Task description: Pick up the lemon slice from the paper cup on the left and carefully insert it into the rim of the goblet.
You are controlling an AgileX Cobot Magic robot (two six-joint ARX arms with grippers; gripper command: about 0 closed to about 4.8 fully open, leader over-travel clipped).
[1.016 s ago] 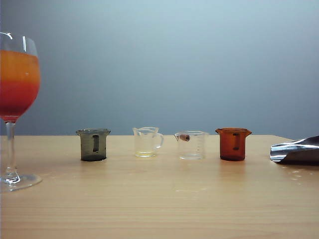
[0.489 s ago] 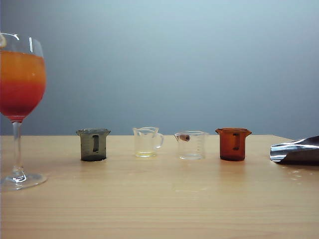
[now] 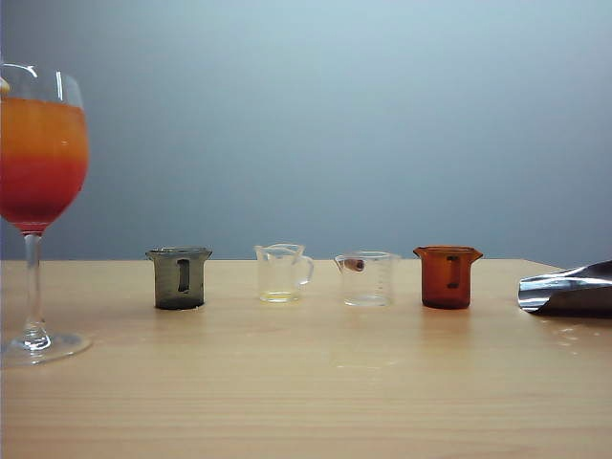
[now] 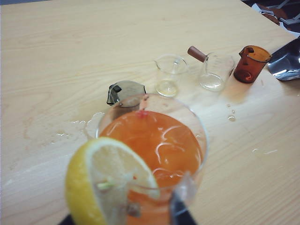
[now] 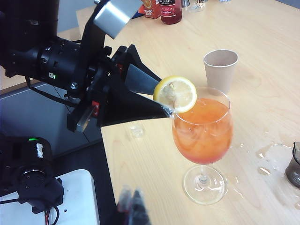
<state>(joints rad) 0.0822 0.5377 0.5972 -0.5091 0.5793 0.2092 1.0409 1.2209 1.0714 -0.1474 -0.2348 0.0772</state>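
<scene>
The goblet [image 3: 38,191], a tall stemmed glass of orange-over-red drink, stands at the table's left end. A yellow lemon slice [image 5: 176,93] sits upright, wedged on the rim of the goblet [image 5: 202,126]. My left gripper [image 5: 164,101] reaches in level, its black fingers on either side of the slice. In the left wrist view the lemon slice [image 4: 101,183] stands between the spread fingers with a gap to one fingertip [image 4: 180,206]; that gripper is open. The paper cup [image 5: 220,68] stands to the left of the goblet. My right gripper [image 5: 132,206] hovers over the table edge, fingers together, holding nothing.
Several small measuring cups stand in a row: grey [image 3: 179,277], clear [image 3: 282,273], clear with a brown piece [image 3: 366,277], amber [image 3: 448,275]. A shiny silvery object [image 3: 569,287] lies at the right. Spilled drops [image 5: 272,152] wet the wood near the goblet's foot.
The goblet has shifted a little to the right in the exterior view, then stayed put. A sliver of lemon now shows at its rim.
</scene>
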